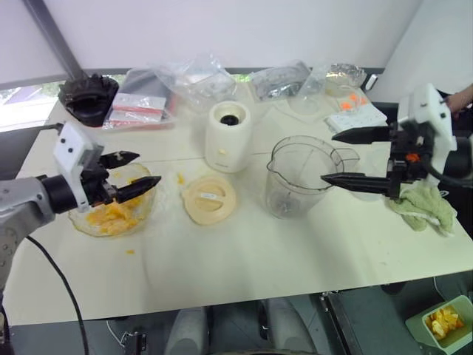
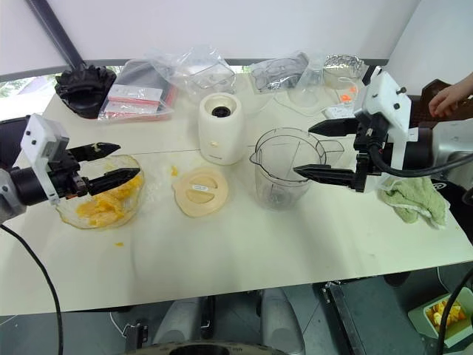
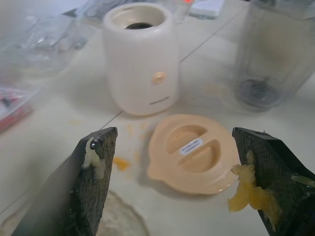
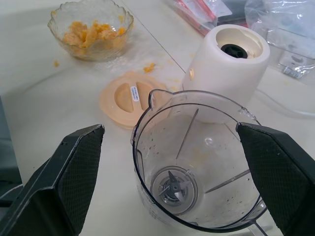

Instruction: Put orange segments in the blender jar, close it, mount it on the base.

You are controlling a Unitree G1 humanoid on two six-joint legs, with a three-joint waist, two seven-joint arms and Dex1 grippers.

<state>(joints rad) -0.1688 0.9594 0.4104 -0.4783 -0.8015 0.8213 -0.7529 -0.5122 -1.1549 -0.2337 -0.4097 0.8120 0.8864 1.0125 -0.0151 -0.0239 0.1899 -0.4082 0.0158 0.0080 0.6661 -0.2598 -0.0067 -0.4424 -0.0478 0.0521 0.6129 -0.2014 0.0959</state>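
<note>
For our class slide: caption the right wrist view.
Open right gripper above the empty jar, with lid, base and bowl behind.

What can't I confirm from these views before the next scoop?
- How many orange segments remain: they sit as one mushy heap in the glass bowl.
- Blender jar handle: cut off by the right wrist view's edge.
- Printing on the lid label: too small.
- Contents of the plastic bags at the back: crumpled and overlapping.

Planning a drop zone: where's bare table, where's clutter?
Free: the table's wide front strip, nearer than the lid and blender jar. Small bare patch between jar and green cloth. Crowded: back edge, with plastic bags behind the base; the bowl fills the left.
</note>
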